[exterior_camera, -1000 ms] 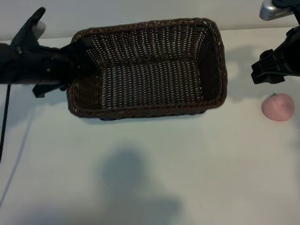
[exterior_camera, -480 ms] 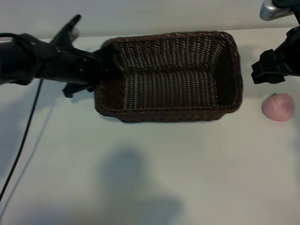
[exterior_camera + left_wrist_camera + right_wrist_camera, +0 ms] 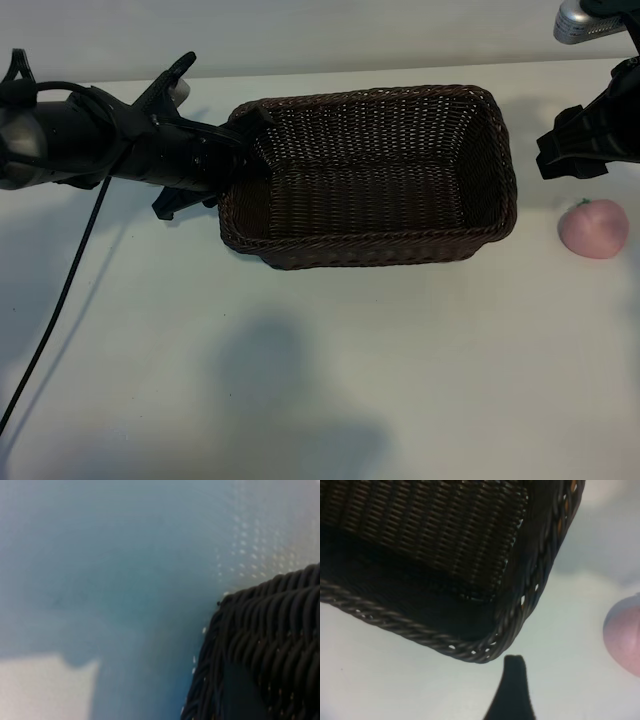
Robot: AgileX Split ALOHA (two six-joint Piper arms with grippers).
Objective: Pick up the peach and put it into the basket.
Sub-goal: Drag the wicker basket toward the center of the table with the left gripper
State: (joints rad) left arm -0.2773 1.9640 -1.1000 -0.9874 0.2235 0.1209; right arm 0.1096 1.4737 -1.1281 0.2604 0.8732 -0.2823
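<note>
The dark-brown woven basket point(image 3: 370, 252) lies on the white table, mid-frame in the exterior view. My left gripper point(image 3: 236, 150) is shut on the basket's left rim; the left wrist view shows that braided rim point(image 3: 270, 630) close up. The pale-pink peach point(image 3: 594, 228) rests on the table just right of the basket, apart from it. My right gripper point(image 3: 562, 156) hovers open above and slightly behind the peach, holding nothing. In the right wrist view one dark fingertip point(image 3: 514, 677) shows near the basket's corner point(image 3: 470, 650), with the peach point(image 3: 626, 636) at the edge.
The white table point(image 3: 300, 380) spreads bare in front of the basket. A black cable point(image 3: 60, 300) trails from the left arm across the table's left side. A silver camera mount point(image 3: 590, 20) sits at the top right.
My left arm has carried the basket to the right, closer to the peach, and lowered it. The right arm and the peach have not moved.
</note>
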